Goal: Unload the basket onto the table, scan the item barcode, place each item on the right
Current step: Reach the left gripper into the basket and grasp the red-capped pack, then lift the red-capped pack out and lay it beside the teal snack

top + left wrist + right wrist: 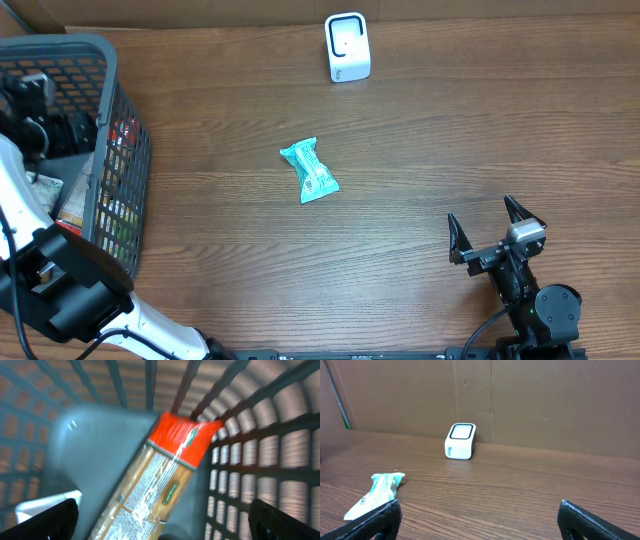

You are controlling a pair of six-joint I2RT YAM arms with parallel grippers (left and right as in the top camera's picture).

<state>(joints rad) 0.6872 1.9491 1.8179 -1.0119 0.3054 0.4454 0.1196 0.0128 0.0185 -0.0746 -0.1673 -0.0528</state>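
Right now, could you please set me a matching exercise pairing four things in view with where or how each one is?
Things:
1. teal packet
2. white scanner
3. red-ended packet
4. right gripper

Places or states:
A. inside the basket
B. at the far edge of the table
C. lying mid-table
D. open and empty, at the near right

Pairs: 1-C, 2-B, 3-A, 4-D

Table [420,140]: basket [128,165] at left, holding a pasta packet [160,485]; snack packet [310,172] at centre; scanner [347,47] behind it, near the far edge.
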